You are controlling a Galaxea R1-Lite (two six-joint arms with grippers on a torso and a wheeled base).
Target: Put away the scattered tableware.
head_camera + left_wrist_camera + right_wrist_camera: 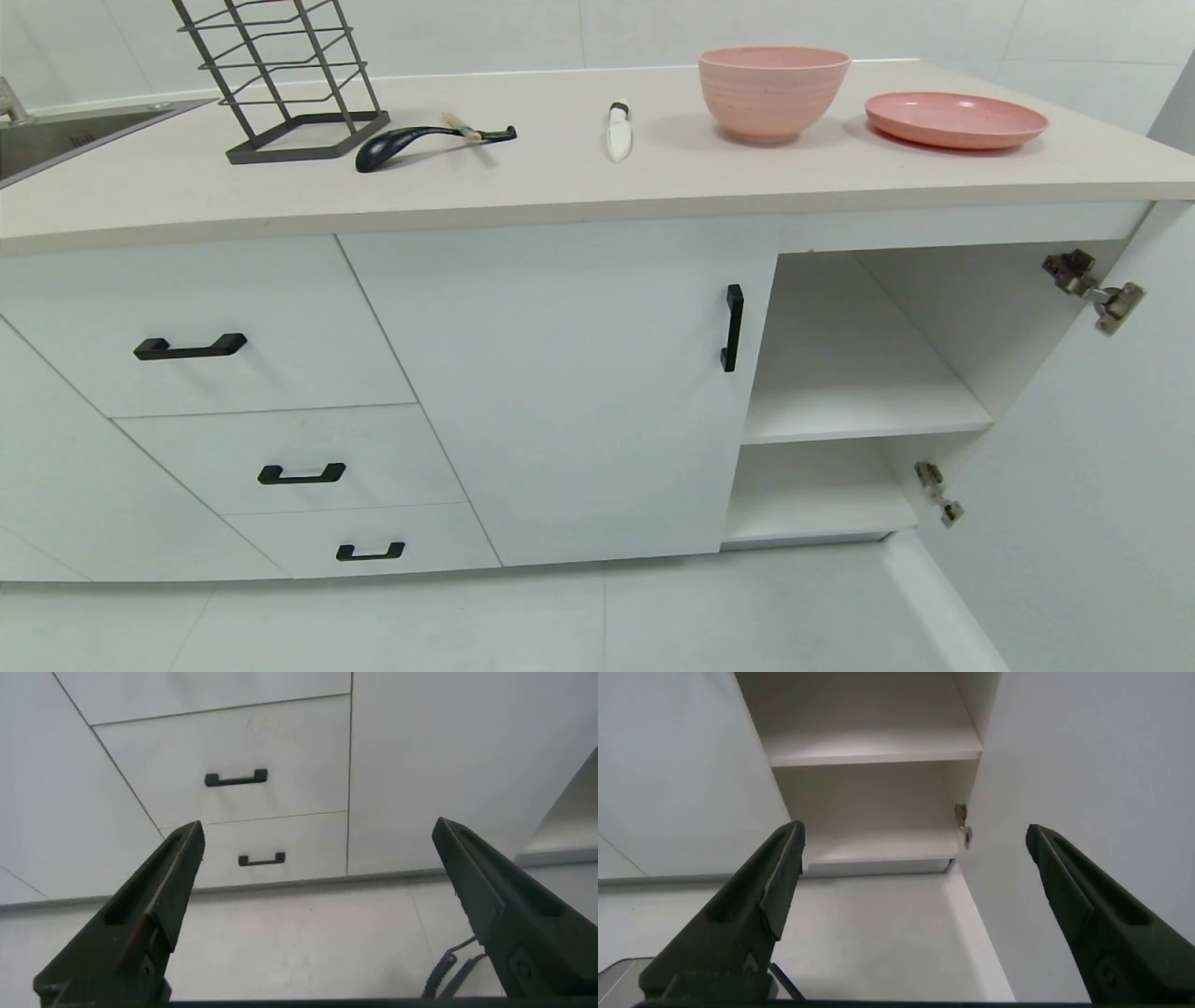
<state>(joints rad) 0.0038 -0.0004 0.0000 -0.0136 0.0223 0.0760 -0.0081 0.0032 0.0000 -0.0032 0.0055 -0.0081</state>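
Observation:
On the countertop (560, 182) stand a pink bowl (773, 91) and, to its right, a flat pink plate (955, 119). A white knife (618, 131) lies left of the bowl. Further left a black spoon (411, 145) lies across a wooden-handled utensil (461, 126). My left gripper (318, 840) hangs open low in front of the lower drawers (252, 779), holding nothing. My right gripper (915, 840) is open before the open cabinet's lower shelf (878, 845), also holding nothing.
A dark wire rack (280, 75) stands at the back left of the counter, beside a steel sink (56, 135). The right cabinet door (1092, 448) is swung open, showing two bare shelves (859, 411). The middle door (579, 392) is closed, with three drawers (233, 345) left of it.

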